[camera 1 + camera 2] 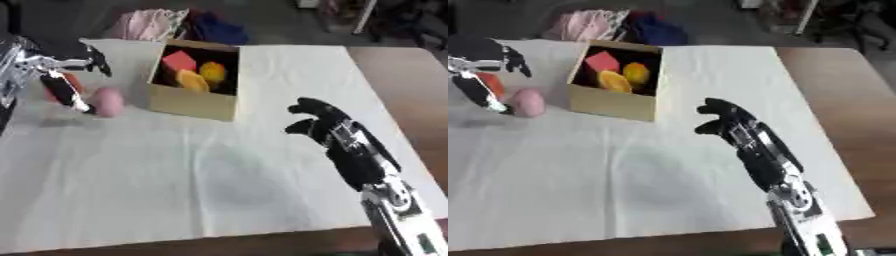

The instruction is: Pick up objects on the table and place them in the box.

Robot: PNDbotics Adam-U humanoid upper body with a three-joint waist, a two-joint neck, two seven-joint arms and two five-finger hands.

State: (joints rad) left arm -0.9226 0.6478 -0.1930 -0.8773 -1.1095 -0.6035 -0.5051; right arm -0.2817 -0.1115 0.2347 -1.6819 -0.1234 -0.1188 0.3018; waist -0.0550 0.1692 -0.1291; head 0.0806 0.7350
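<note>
The open tan cardboard box sits near the far edge, a little left of the middle, of the white cloth-covered table, and you already have three things inside it: a red block at the far left corner, an orange rounded piece in front of that, and a yellow rounded piece to the right. Just left of the box, a pink rounded object lies on the cloth, apart from the box wall. Your left hand comes in from the left edge, with one of its black fingers reaching down so its tip is at or touching the pink object's left side. A red-orange object shows behind those fingers, close by the hand; you cannot tell whether the fingers are closed round it or only passing in front of it. Your right hand hovers over the right part of the cloth, well apart from the box, with its black fingers curled forward and nothing held in them. Beyond the far edge of the table lies a heap of pink and blue cloth.
</note>
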